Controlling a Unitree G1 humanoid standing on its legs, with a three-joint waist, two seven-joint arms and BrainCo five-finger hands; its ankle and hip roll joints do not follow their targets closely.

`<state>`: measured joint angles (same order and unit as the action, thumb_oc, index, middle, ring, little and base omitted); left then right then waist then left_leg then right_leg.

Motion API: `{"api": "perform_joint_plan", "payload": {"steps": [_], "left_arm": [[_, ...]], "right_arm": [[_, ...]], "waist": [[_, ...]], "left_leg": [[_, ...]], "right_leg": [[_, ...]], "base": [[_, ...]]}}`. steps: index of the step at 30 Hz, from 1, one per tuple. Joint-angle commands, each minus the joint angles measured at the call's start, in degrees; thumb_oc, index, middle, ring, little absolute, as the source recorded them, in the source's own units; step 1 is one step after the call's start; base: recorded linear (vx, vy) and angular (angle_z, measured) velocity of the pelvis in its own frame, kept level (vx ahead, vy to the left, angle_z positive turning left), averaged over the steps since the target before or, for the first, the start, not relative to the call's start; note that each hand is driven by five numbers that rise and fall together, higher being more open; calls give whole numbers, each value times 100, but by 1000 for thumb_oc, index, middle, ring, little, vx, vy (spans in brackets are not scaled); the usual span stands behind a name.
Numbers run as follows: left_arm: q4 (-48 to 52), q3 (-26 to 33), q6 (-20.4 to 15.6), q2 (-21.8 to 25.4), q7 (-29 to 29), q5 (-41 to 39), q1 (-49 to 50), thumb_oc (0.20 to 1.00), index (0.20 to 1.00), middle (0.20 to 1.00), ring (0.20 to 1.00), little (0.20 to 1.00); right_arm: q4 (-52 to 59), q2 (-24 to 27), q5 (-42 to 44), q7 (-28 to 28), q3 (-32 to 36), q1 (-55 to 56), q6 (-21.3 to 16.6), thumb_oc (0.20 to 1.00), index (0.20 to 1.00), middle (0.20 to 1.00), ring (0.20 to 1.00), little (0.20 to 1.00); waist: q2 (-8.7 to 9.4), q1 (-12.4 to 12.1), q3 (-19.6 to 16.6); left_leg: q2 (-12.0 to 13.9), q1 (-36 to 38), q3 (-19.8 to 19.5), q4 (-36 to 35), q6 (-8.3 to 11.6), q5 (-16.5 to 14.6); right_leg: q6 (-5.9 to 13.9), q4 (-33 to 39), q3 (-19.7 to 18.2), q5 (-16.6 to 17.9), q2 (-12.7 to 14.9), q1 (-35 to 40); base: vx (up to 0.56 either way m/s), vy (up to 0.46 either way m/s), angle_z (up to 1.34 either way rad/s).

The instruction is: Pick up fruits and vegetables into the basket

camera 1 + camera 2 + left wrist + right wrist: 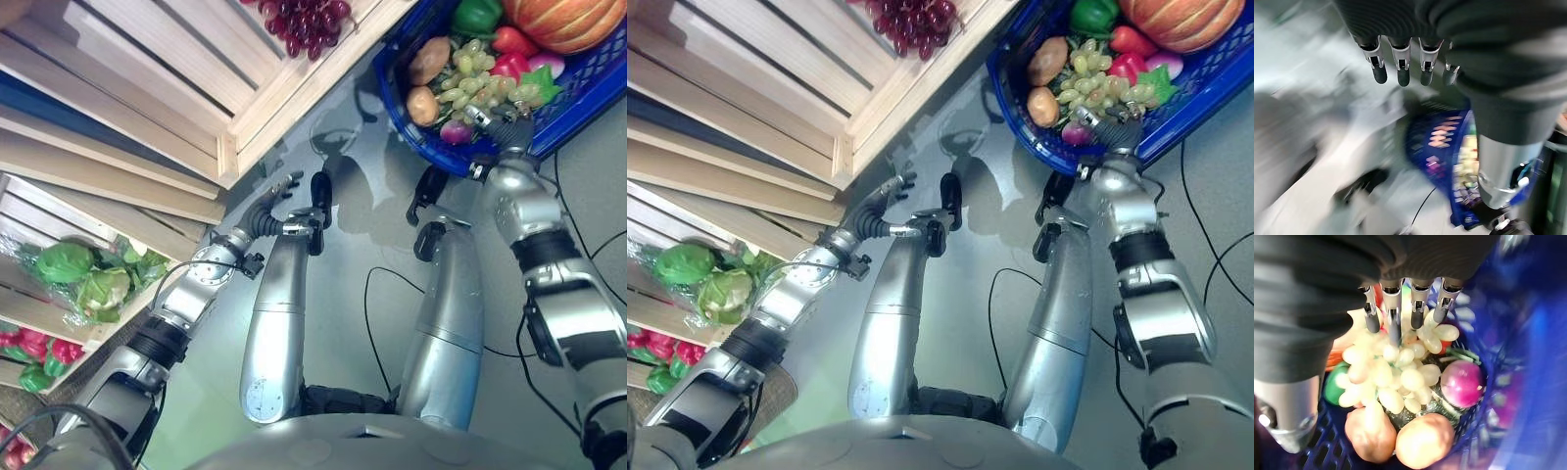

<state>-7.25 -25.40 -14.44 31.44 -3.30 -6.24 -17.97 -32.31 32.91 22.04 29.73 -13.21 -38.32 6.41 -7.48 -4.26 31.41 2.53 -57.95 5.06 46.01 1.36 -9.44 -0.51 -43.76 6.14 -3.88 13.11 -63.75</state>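
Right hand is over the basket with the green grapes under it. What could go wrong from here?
1. The right hand has straight fingers on the green grapes, which lie heaped above the two potatoes and a purple onion. Pulling back carelessly could drag the bunch with it.
2. The blue basket already looks crowded, with a pumpkin and peppers, so further produce may roll out.
3. The left hand hangs open close to the wooden crate; a quick swing might clip it.

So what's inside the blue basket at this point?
The blue basket holds green grapes, two potatoes, two purple onions, a green pepper, red peppers and a pumpkin. The right hand reaches in; anything beneath the pile is covered.
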Motion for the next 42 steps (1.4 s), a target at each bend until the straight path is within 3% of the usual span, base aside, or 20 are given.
{"api": "perform_joint_plan", "payload": {"steps": [1,4,7,11,14,16,18,19,21,22,28,30,34,35,37,42], "left_arm": [[809,421,-421,171,-1438,2218,354,1000,1000,1000,1000,1000],[1064,737,-205,333,-2009,2763,553,1000,1000,1000,1000,1000],[1265,1183,-252,473,-2768,3762,982,1000,1000,1000,1000,1000],[1345,1653,209,771,-3626,4746,1191,1000,1000,1000,1000,1000],[1306,1795,468,950,-3932,5173,1291,1000,1000,1000,1000,1000],[1304,2013,801,1170,-4253,5696,1365,1000,1000,1000,1000,1000],[1240,2059,1097,1323,-4294,6158,1406,1000,1000,1000,1000,1000],[1196,2074,1194,1406,-4357,6233,1408,1000,1000,1000,1000,1000],[1063,1996,1682,1705,-4229,6535,1386,1000,1000,1000,1000,1000],[1035,1967,1730,1741,-4227,6556,1385,1000,1000,1000,1000,1000],[501,1357,2339,2219,-4006,6654,1043,1000,1000,1000,1000,1000],[315,1136,2416,2282,-4027,6581,850,1000,1000,1000,1000,1000],[-75,674,2591,2382,-3659,6561,441,1000,1000,1000,1000,1000],[-337,470,2656,2436,-3448,6447,202,1000,1000,1000,1000,1000],[-655,206,2775,2449,-3319,6435,16,1000,1000,1000,1000,1000],[-1560,-203,2829,2302,-3314,6171,-404,1000,1000,1000,1000,1000]], "right_arm": [[1175,-10,-1000,355,-41,1269,-379,1000,1000,1000,1000,1000],[1736,-180,-1611,387,-50,2125,-694,1000,1000,1000,1000,1000],[2177,-171,-2252,290,42,2947,-991,1000,1000,1000,1000,1000],[2508,17,-2748,206,77,3346,-1169,1000,1000,1000,1000,1000],[2689,152,-2892,223,71,3517,-1182,1000,1000,1000,1000,1000],[2955,341,-3055,224,122,3670,-1167,1000,1000,1000,1000,1000],[3084,450,-3130,191,180,3799,-1189,1000,1000,1000,1000,1000],[3155,518,-3148,160,209,3822,-1209,1000,1000,1000,1000,1000],[3398,750,-3106,85,293,3941,-1189,1000,1000,1000,1000,1000],[3415,774,-3107,74,299,3959,-1182,1000,1000,1000,1000,1000],[3756,1144,-2952,-197,345,4068,-1150,1000,1000,1000,1000,1000],[3791,1201,-2944,-232,328,4043,-1157,1000,1000,1000,1000,1000],[3812,1266,-2930,-308,266,3992,-1196,1000,1000,1000,1000,1000],[3834,1325,-2902,-309,242,3935,-1240,1000,1000,1000,1000,1000],[3868,1357,-2925,-298,224,3917,-1268,1000,1000,1000,1000,1000],[3936,1398,-2821,-251,245,3820,-1382,1000,1000,1000,1000,1000]], "waist": [[-271,453,-162],[-211,585,-162],[-194,717,-162],[-203,845,-162],[-201,897,-162],[-206,959,-162],[-195,1014,-162],[-199,1042,-162],[-204,1139,-162],[-205,1153,-162],[-230,1417,-162],[-239,1474,-162],[-229,1598,-162],[-217,1670,-162],[-210,1735,-162],[-185,1871,-162]], "left_leg": [[-70,785,151,-1317,-111,167],[-73,1124,211,-1530,-47,220],[-83,1604,301,-1835,43,310],[-75,1953,429,-2186,93,558],[-91,2239,399,-2227,158,430],[-60,2311,492,-2303,134,578],[-72,2496,462,-2252,189,418],[-55,2428,536,-2284,156,558],[-43,2470,582,-2222,160,529],[-54,2551,531,-2184,202,403],[21,2454,658,-2083,225,372],[46,2350,758,-2116,195,496],[66,2344,786,-2044,245,353],[106,2204,906,-2063,195,471],[120,2203,894,-1965,252,308],[190,1993,1023,-1851,257,256]], "right_leg": [[287,-179,168,-940,-315,713],[334,24,142,-936,-366,1021],[422,352,128,-880,-367,1478],[446,756,176,-645,-294,1813],[519,788,103,-794,-270,2082],[482,909,126,-637,-226,2149],[545,870,53,-796,-210,2328],[497,933,99,-641,-198,2265],[509,906,21,-643,-196,2283],[558,865,-44,-771,-209,2357],[587,808,-257,-769,-274,2177],[551,843,-255,-637,-292,2043],[596,808,-383,-766,-363,2017],[549,873,-376,-621,-373,1867],[600,781,-466,-777,-413,1852],[600,743,-589,-765,-480,1602]], "base": [[-15,45,-12],[-11,46,-23],[-1,74,-21],[-44,73,-18],[30,51,-12],[-15,66,-8],[65,57,-2],[-45,67,-6],[30,76,-7],[104,60,-4],[38,83,-17],[-49,70,-15],[38,62,-18],[19,64,-11],[64,82,-16],[24,64,-19]]}}
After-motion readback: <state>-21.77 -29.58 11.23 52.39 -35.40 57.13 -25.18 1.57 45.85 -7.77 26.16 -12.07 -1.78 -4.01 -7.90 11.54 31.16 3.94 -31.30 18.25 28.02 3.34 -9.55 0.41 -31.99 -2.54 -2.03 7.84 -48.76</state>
